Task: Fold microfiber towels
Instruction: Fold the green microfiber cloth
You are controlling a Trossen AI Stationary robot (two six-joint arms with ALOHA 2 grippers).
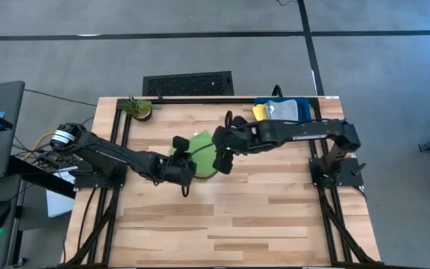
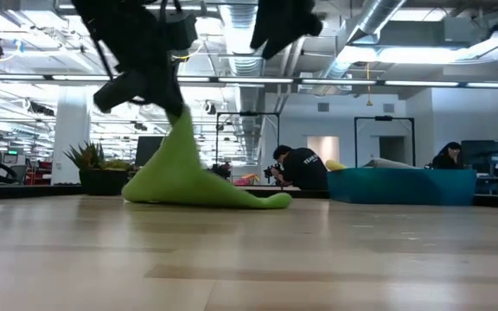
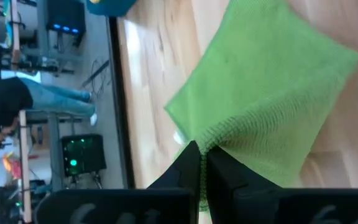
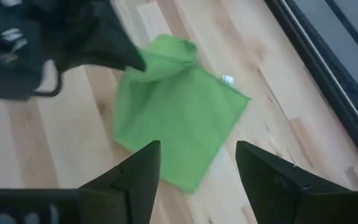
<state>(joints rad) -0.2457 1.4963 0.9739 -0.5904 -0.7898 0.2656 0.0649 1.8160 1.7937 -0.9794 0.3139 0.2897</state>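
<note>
Near the middle of the wooden surface (image 1: pixel 230 217), your left gripper (image 3: pixel 202 163) pinches one edge of the soft lime-green microfiber towel (image 1: pixel 202 152) up for folding, your right gripper (image 4: pixel 197 163) poised wide-jawed at its three o'clock.

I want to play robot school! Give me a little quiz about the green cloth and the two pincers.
1. True or false: the left pincer is pinching the green cloth shut.
2. Which pincer hangs open above the cloth: A left, B right?
3. Fill in: the blue bin stands on the ____.

Key: 1 true; 2 B; 3 table.
</note>
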